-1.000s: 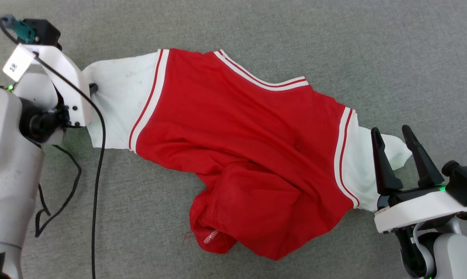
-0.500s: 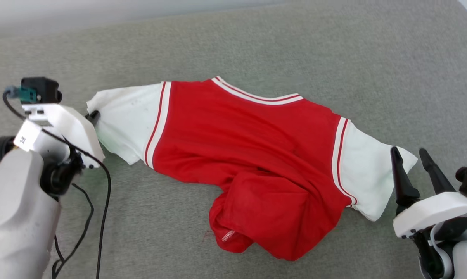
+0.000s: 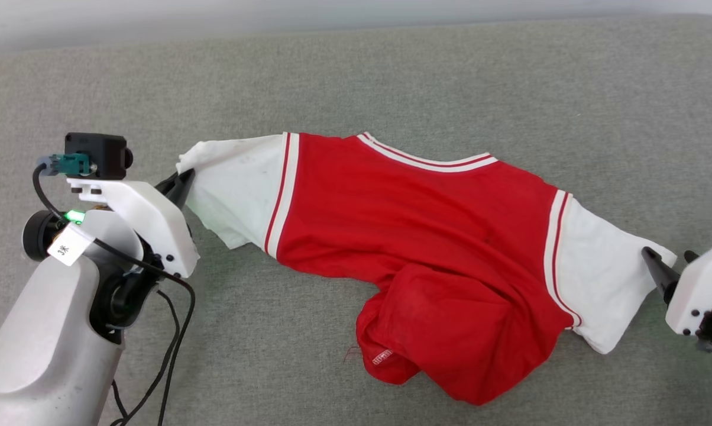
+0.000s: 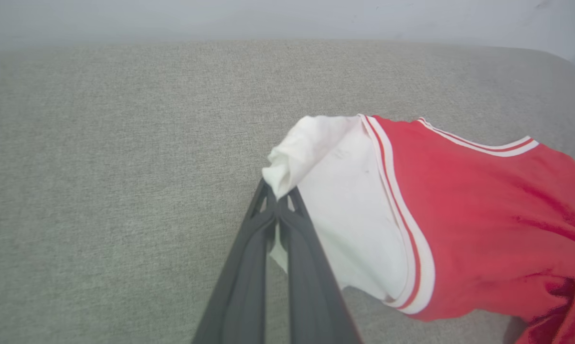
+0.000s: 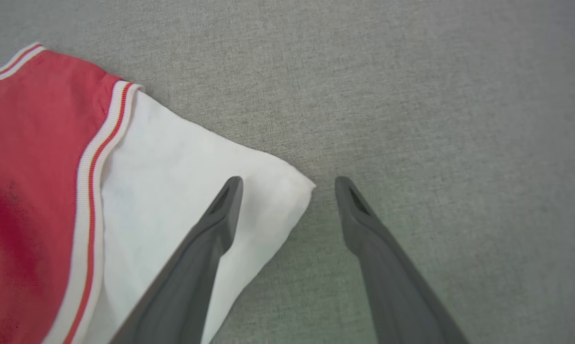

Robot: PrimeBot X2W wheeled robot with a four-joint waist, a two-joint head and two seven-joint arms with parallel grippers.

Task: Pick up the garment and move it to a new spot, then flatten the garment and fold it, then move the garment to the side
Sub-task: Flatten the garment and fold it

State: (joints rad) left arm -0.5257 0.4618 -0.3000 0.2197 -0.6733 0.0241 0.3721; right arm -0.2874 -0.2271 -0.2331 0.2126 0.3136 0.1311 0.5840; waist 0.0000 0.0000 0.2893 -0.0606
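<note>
Garment (image 3: 415, 236): red body, 2 white sleeves, red-and-white stripe trim. It lies spread crosswise on the grey cloth-covered worktop (image 3: 391, 71), roughly mid-surface. The collar trim (image 3: 427, 160) faces the far side. The lower hem is bunched and rolled into a lump on the near side, with a small label (image 3: 382, 357) showing on it.

Left pincer (image 3: 184, 177): closed, fingers pressed together, pinching the outer cuff of the sleeve (image 3: 238, 189) on the robot's left. In the left wrist view the white cuff puckers up right at the pincer (image 4: 278, 198), and the fabric runs away to the right of that view. A black cable (image 3: 175, 331) loops beside the left forearm.

Right pincer (image 3: 668, 254): spread wide, gripping nothing. In the right wrist view the pincer (image 5: 288, 181) has 1 finger (image 5: 216, 224) over the other white sleeve (image 5: 163, 181) near its corner and 1 over bare worktop just past that corner. Cannot tell whether either finger touches the fabric.
</note>
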